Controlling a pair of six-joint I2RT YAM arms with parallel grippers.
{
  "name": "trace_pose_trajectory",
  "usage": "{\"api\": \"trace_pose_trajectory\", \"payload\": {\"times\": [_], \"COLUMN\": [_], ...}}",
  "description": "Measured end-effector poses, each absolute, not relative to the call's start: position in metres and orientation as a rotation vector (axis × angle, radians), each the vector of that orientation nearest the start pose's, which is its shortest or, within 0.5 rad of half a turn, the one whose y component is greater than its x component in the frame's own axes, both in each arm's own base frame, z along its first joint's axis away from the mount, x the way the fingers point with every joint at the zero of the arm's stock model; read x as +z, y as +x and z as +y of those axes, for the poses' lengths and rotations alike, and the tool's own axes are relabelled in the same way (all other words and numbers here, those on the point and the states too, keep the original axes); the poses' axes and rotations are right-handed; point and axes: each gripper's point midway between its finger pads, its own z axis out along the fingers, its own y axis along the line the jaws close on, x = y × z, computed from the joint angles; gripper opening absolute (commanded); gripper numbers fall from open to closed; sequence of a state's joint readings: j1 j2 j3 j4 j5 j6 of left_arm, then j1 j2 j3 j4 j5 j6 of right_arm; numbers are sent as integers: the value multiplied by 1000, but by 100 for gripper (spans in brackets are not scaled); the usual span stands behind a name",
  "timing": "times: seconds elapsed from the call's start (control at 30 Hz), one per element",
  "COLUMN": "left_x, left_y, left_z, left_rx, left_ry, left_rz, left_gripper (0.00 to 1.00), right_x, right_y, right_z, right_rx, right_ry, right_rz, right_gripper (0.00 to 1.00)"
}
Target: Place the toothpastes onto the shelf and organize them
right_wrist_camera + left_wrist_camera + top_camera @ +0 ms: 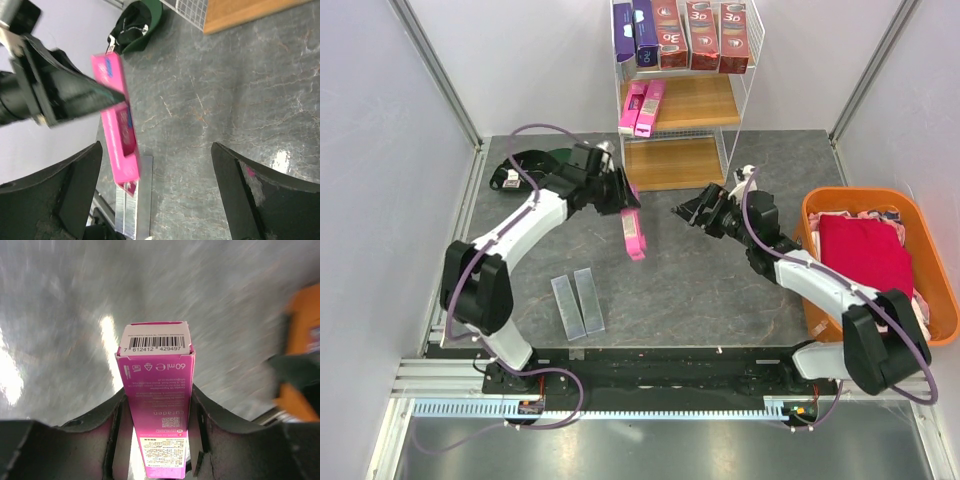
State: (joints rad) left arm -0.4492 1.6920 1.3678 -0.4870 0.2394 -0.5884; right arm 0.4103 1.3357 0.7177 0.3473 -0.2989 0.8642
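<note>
The left end effector [626, 203] [157, 412] is pinching a bright pink carton [634, 235] [157, 390] [117, 130] of toothpaste near its upper end, one finger [107, 425] pressed against each long side. The carton hangs tilted over the middle of the grey tabletop [720, 290], in front of the shelf [672, 162], with its barcode end pointing toward the wrist camera. It appears to be lifted off the surface. The right end effector [685, 212] [157, 167] is just beside it to the right, spread wide with nothing between its fingers [250, 192]. On the shelf's top board, purple cartons [640, 35] stand on the left and dark red cartons [705, 35] with "3D" print on the right, packed side by side. Two more pink cartons [642, 108] lie together at the left of the middle board, and the bottom board is bare wood. Two silver-grey cartons [578, 303] lie flat and parallel on the tabletop, touching each other, near the left arm's base. An orange basket [860, 193] holding a red cloth [865, 255] sits at the right edge, and a green cap [535, 165] [135, 25] lies at the far left.
</note>
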Motion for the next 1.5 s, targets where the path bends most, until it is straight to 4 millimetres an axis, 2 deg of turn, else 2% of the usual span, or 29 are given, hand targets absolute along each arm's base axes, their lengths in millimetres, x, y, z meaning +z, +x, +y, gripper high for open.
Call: {"api": "trace_pose_trajectory", "payload": {"times": [0.1, 0.17, 0.27, 0.3, 0.33, 0.4, 0.47, 0.53, 0.7, 0.8, 0.9, 1.03, 1.2, 1.23, 1.37, 1.5], "left_x": [188, 195, 181, 174, 166, 153, 150, 156, 193, 207, 212, 212, 216, 217, 222, 220], "left_y": [383, 377, 362, 359, 356, 351, 349, 350, 352, 351, 350, 345, 340, 339, 337, 338], "left_z": [-249, -249, -243, -241, -238, -233, -229, -227, -227, -226, -226, -229, -233, -233, -234, -235], "left_rx": [-900, -1013, -1134, -1155, -1179, -1215, -1243, -1271, -1355, -1389, -1418, -1465, -1518, -1527, -1565, -1577], "left_ry": [-124, -182, -300, -339, -384, -471, -528, -553, -539, -525, -520, -514, -496, -492, -485, -493], "left_rz": [2339, 2267, 2227, 2224, 2222, 2224, 2207, 2169, 2030, 1981, 1959, 1953, 1936, 1929, 1894, 1891], "left_gripper": [20, 20, 18, 17, 15, 12, 10, 9, 9, 8, 8, 8, 8, 8, 9, 15], "right_x": [201, 206, 215, 216, 218, 219, 217, 214, 206, 199, 192, 192, 198, 198, 195, 194], "right_y": [337, 325, 299, 298, 280, 265, 253, 247, 245, 245, 250, 256, 263, 263, 265, 264], "right_z": [241, 250, 275, 274, 291, 302, 312, 317, 337, 342, 339, 333, 330, 330, 337, 338], "right_rx": [1081, 1049, 1013, 995, 1003, 987, 963, 929, 825, 780, 733, 689, 665, 662, 664, 662], "right_ry": [191, 146, 45, 42, -21, -68, -108, -129, -170, -170, -147, -108, -89, -91, -108, -127], "right_rz": [1956, 1951, 1938, 1931, 1930, 1924, 1920, 1922, 1941, 1949, 1958, 1944, 1908, 1907, 1910, 1914], "right_gripper": [98, 98, 98, 98, 98, 98, 98, 97, 95, 92, 89, 84, 67, 59, 48, 38]}}
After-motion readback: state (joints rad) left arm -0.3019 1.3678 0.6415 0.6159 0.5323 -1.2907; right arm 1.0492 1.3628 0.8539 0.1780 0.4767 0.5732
